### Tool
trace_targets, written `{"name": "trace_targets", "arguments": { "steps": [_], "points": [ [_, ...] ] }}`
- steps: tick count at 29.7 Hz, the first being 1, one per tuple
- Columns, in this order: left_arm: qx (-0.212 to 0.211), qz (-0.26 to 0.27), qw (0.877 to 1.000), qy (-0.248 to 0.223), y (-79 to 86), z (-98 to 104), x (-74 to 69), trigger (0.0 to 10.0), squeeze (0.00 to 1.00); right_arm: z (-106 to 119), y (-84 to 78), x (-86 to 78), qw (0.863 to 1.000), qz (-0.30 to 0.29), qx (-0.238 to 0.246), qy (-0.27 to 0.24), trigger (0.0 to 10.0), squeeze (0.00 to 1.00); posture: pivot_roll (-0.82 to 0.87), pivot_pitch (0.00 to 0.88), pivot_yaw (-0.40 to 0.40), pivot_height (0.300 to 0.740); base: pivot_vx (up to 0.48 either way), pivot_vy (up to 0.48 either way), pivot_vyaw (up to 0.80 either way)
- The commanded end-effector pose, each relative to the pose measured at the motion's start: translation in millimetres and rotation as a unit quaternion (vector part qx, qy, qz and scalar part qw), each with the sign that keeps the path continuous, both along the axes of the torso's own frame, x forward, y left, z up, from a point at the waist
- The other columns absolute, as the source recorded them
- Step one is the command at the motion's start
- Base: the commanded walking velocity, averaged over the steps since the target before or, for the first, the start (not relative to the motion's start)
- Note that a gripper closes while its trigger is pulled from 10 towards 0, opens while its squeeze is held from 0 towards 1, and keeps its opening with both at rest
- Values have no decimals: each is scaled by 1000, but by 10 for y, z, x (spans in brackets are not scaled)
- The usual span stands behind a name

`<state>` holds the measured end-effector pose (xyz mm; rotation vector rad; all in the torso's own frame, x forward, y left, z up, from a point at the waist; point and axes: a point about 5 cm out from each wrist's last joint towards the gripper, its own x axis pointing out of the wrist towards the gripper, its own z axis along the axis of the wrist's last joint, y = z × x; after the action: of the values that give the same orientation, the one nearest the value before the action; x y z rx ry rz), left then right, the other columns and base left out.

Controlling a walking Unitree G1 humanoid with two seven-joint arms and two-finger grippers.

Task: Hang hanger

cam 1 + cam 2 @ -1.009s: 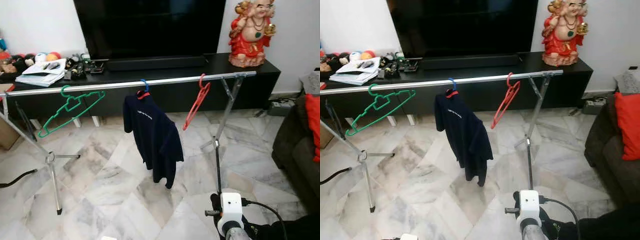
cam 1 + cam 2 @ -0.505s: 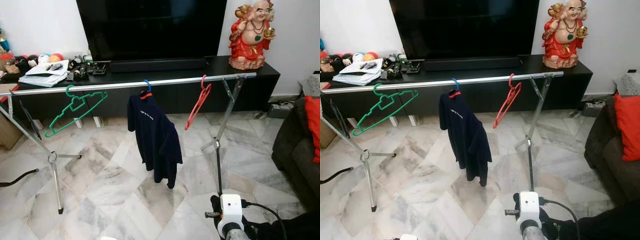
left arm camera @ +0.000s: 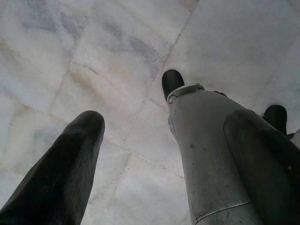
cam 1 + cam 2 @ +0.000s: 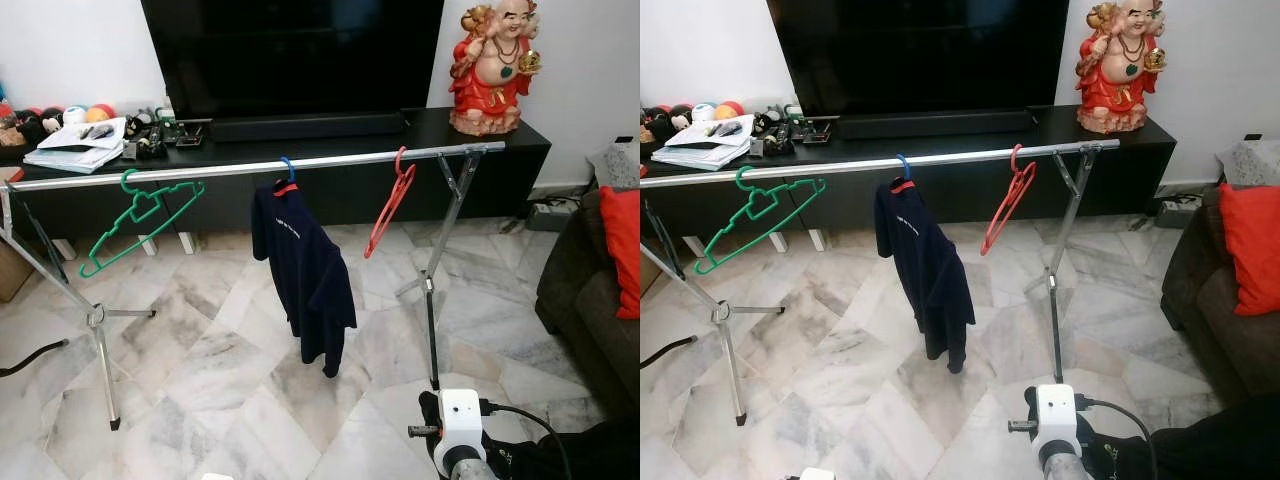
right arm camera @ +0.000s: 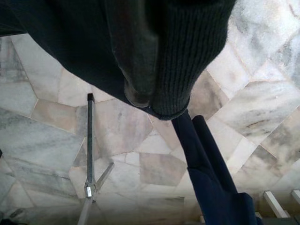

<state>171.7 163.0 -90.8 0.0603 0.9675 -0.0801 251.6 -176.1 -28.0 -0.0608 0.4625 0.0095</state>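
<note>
A silver clothes rail (image 4: 240,168) on tripod legs spans the room ahead. A bare green hanger (image 4: 140,220) hangs tilted near its left end. In the middle is a blue hanger (image 4: 288,172) carrying a navy shirt (image 4: 305,270), and a bare red hanger (image 4: 392,205) hangs near the right end. My right arm (image 4: 462,435) is low at the bottom right, well short of the rail, with dark cloth (image 4: 570,460) beside it. Dark knit fabric (image 5: 178,56) drapes across the right wrist view. My left gripper (image 3: 164,187) hangs open over the floor.
Behind the rail a black TV cabinet (image 4: 300,190) carries a TV, a red figurine (image 4: 490,65) and papers (image 4: 75,150). A dark sofa with a red cushion (image 4: 625,250) stands at the right. A cable (image 4: 30,358) lies on the marble floor at the left.
The head camera has shifted slightly, so the rack sits a little differently in the picture. The hangers, the shirt and my right arm keep their places.
</note>
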Motion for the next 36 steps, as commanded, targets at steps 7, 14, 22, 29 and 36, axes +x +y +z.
{"name": "trace_targets", "arguments": {
  "steps": [7, 14, 22, 29, 36],
  "points": [
    [0, 8, 1000, 13, 17, -20, -39, 10000, 0, -1, 49, 10, 1000, 8, 1, 0, 10000, 0, 20, 51, 84, 740, 0, 0, 0],
    [0, 7, 1000, 12, 20, -20, -38, 10000, 0, -8, 63, 4, 1000, 8, 1, 2, 10000, 0, 19, 51, 86, 740, 0, 235, 0],
    [1, 7, 1000, 13, 23, -20, -39, 10000, 0, -15, 66, -4, 1000, 9, 1, 4, 10000, 0, 22, 52, 85, 740, 0, 287, 0],
    [0, 7, 1000, 13, 23, -20, -39, 10000, 0, -18, 68, -7, 1000, 8, 2, 4, 10000, 0, 22, 52, 85, 740, 0, 288, 0],
    [0, 8, 1000, 13, 23, -20, -39, 10000, 0, -18, 74, -7, 1000, 9, 3, 4, 10000, 0, 22, 52, 85, 740, 0, 288, 0]
  ]
}}
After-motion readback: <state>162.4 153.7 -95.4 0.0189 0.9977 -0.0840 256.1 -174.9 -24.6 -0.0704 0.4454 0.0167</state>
